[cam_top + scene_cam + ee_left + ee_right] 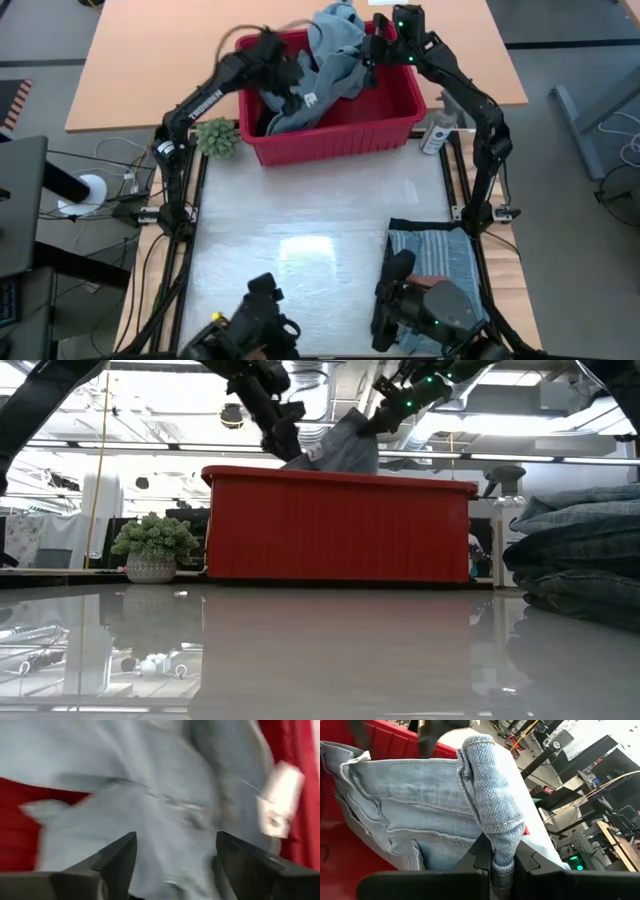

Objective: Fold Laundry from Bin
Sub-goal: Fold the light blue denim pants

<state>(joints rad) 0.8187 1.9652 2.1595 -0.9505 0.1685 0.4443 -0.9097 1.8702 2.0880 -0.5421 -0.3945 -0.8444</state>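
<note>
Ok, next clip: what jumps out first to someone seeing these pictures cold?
The bright red bin at the table's far edge, with light blue denim heaped up out of it. Both arms reach in: the right gripper pinches a fold of the denim, the left gripper is open over the cloth. Folded laundry lies near the right front.

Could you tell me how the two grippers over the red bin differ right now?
The left gripper is open, its fingers apart over the light blue garment, holding nothing; the right gripper is shut on a fold of that garment. Both are above the red bin.
</note>
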